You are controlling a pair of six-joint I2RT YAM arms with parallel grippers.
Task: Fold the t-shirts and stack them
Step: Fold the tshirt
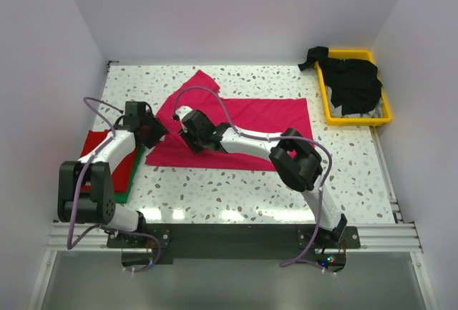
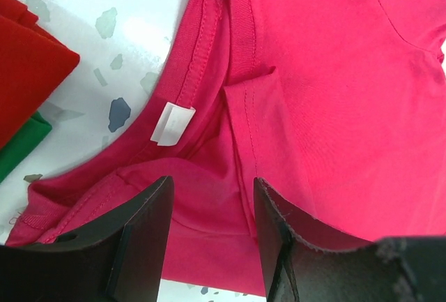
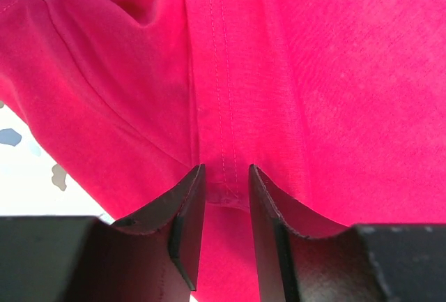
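A magenta-pink t-shirt (image 1: pixel 250 127) lies spread across the middle of the table, one sleeve pointing to the back. Both grippers are at its left end. My left gripper (image 2: pixel 212 183) is open, its jaws wide apart over the pink cloth just below the collar, which carries a white label (image 2: pixel 172 123). My right gripper (image 3: pixel 226 169) is open with its jaws close together, one on each side of a stitched seam of the same shirt. A folded red t-shirt (image 1: pixel 107 158) rests on a green one (image 1: pixel 127 190) at the left edge. Black t-shirts (image 1: pixel 352 84) are heaped at the back right.
A yellow plastic tray (image 1: pixel 328 113) at the back right corner holds the black heap, and some black cloth hangs over its left rim. White walls close in the speckled table (image 1: pixel 236 188) on three sides.
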